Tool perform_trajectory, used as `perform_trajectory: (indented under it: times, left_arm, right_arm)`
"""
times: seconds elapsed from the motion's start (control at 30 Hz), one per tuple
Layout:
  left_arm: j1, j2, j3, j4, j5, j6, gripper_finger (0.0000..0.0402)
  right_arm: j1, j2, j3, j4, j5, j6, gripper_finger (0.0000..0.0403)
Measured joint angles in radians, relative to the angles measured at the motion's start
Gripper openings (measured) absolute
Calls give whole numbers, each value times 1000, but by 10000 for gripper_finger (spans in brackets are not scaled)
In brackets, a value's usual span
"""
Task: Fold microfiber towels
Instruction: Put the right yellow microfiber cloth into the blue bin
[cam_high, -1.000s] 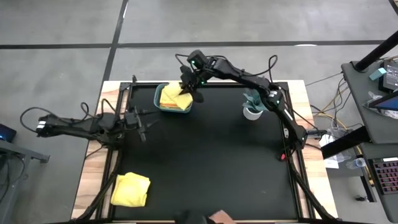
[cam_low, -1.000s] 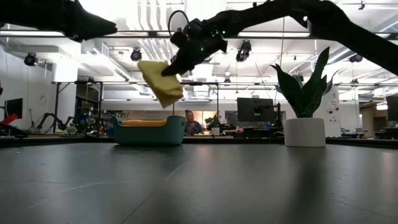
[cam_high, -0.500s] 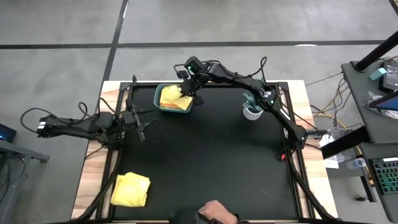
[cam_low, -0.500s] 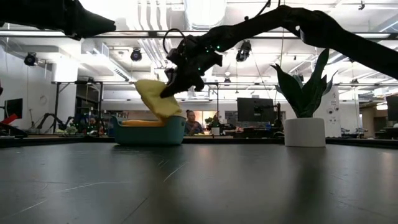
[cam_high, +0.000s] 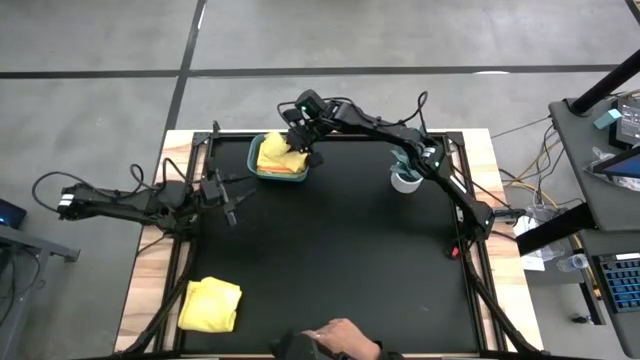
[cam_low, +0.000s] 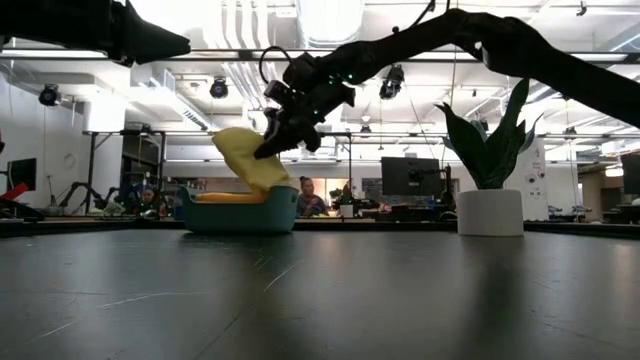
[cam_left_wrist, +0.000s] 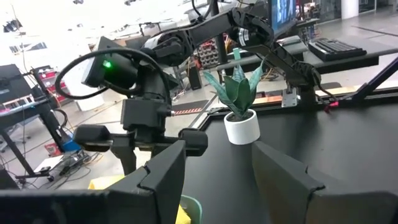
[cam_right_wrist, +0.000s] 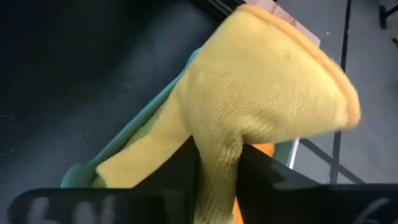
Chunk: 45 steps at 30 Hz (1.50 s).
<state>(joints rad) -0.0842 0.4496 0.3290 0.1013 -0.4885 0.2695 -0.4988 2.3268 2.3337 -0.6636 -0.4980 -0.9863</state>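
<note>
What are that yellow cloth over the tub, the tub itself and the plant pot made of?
The yellow cloth looks like soft, nubby microfiber: it droops in folds between the right tool's fingers. The teal tub seems smooth moulded plastic, with rounded corners and an even colour. The white pot looks matte, ceramic or plastic; I cannot tell which.

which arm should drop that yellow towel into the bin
Right. The right gripper is already over the teal bin with the yellow towel between its fingers, the cloth's lower end reaching the bin. The left gripper waits open at the table's left edge, holding nothing.
</note>
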Motion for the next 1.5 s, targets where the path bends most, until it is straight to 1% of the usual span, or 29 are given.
perform_trajectory:
  times: [0.13, 0.27, 0.4, 0.57, 0.67, 0.77, 0.93, 1.0, 1.17, 1.27, 1.37, 1.43, 1.5]
  left_arm:
    - [0, 0, 0, 11, 0, 0, 171]
    - [0, 0, 0, 22, -1, 1, 171]
    - [0, 0, 0, 22, -19, 1, 171]
    - [0, 1, 0, 22, -23, 0, 171]
    - [0, 11, 0, 22, -43, -3, 171]
    - [10, 30, 1, 22, -42, -28, 168]
    - [80, 108, 7, 15, -34, -95, 137]
    - [119, 143, 21, 15, 11, -125, 122]
    - [241, 255, 85, -5, 250, -161, 95]
    - [318, 330, 160, -114, 328, -162, 92]
    - [404, 409, 263, -290, 427, -158, 103]
    - [464, 467, 342, -399, 485, -137, 120]
    - [515, 528, 408, -495, 506, -91, 143]
  right_arm:
    - [3, 0, 0, 5, 1, -1, 111]
    - [3, 0, 0, 61, 1, 18, 133]
    - [1, 0, 0, 108, 12, 30, 136]
    - [1, 0, 0, 130, 83, 67, 136]
    - [1, -11, 0, 124, 84, 130, 134]
    - [1, -47, 0, 95, 71, 178, 127]
    - [16, -107, 0, 0, 27, 203, 118]
    - [28, -126, 0, -56, 26, 204, 118]
    - [55, -163, 0, -177, 26, 203, 117]
    - [66, -175, 0, -261, 26, 203, 117]
    - [78, -185, 0, -334, 27, 206, 116]
    - [85, -194, 0, -373, 26, 210, 116]
    - [92, -202, 0, -409, 26, 213, 116]
